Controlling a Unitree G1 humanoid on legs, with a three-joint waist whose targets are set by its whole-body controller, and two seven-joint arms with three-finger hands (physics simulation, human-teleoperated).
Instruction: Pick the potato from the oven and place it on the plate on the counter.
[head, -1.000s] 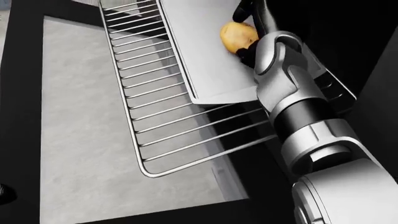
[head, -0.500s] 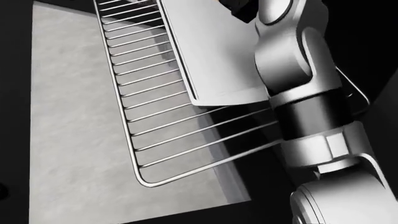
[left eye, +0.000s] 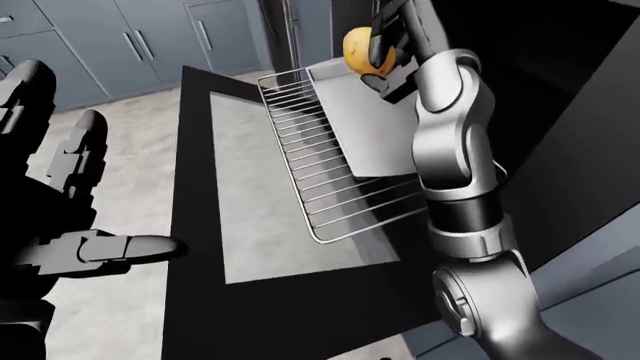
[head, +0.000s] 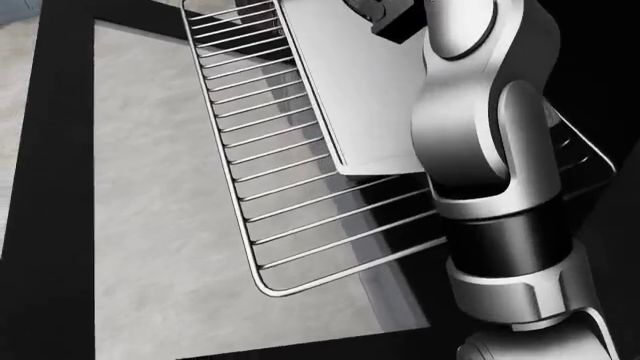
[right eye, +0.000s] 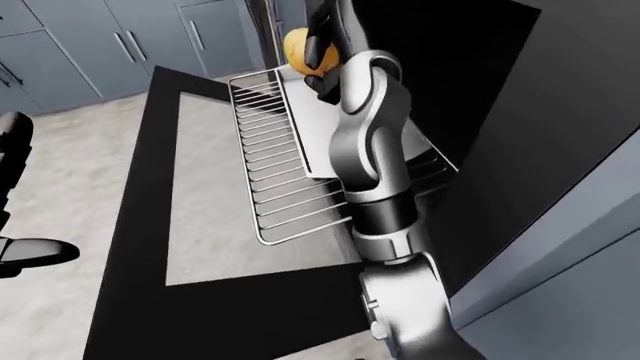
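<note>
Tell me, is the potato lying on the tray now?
No, the right hand holds the potato in its fingers, lifted above the tray.

No text, label, brand, number or sign can be read anywhere in these views; every surface shown is plain and unmarked.

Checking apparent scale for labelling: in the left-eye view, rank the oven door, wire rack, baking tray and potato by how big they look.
1. oven door
2. wire rack
3. baking tray, partly hidden by the right arm, so unsure against the rack
4. potato
</note>
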